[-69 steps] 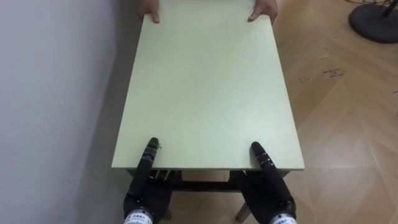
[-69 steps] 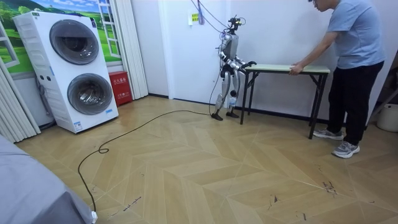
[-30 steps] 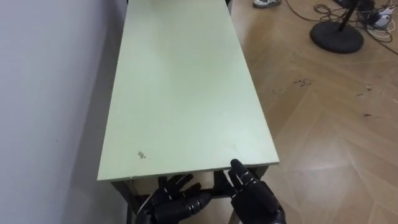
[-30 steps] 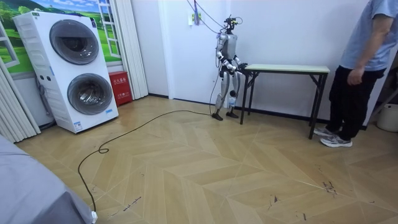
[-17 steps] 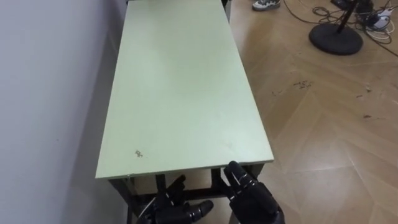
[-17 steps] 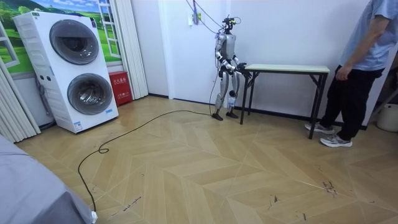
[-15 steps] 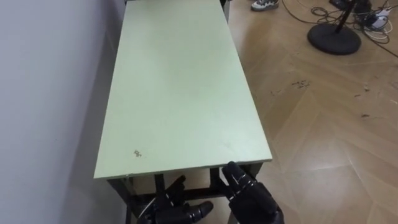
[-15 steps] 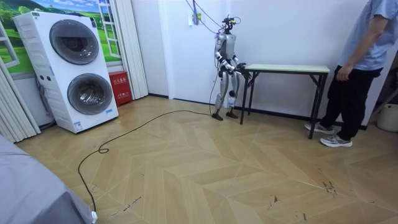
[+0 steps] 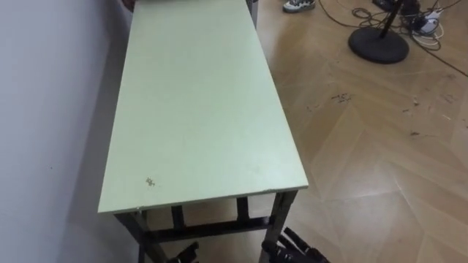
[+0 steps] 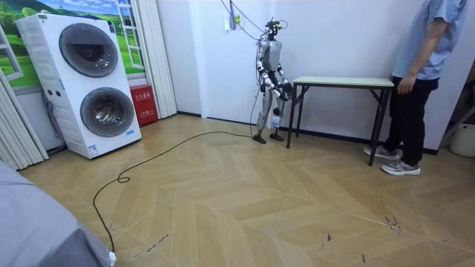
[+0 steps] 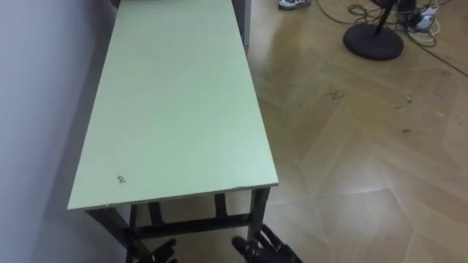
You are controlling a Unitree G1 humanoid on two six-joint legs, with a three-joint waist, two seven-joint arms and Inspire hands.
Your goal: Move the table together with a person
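The table (image 9: 197,109) has a pale green top and black legs, and stands on the floor with its long side against the white wall. I stand at its near end. Both hands hang low, off the table, below its near edge. My left hand (image 11: 159,253) shows bent fingers at the picture's bottom edge. My right hand (image 11: 268,248) is open with spread fingers beside the near right leg. In the room view the person (image 10: 419,70) stands upright at the far end of the table (image 10: 345,81), arms down and hands off it.
A round black fan base (image 9: 377,44) and loose cables (image 9: 420,14) lie on the wood floor at the far right. The person's shoe (image 9: 296,5) is past the table's far end. Stacked washing machines (image 10: 100,81) and a red box (image 10: 142,104) stand at the room view's left.
Both of my hands have let go of the table's near edge and sunk toward the picture's bottom. The person took their hands off the far end and stands upright.
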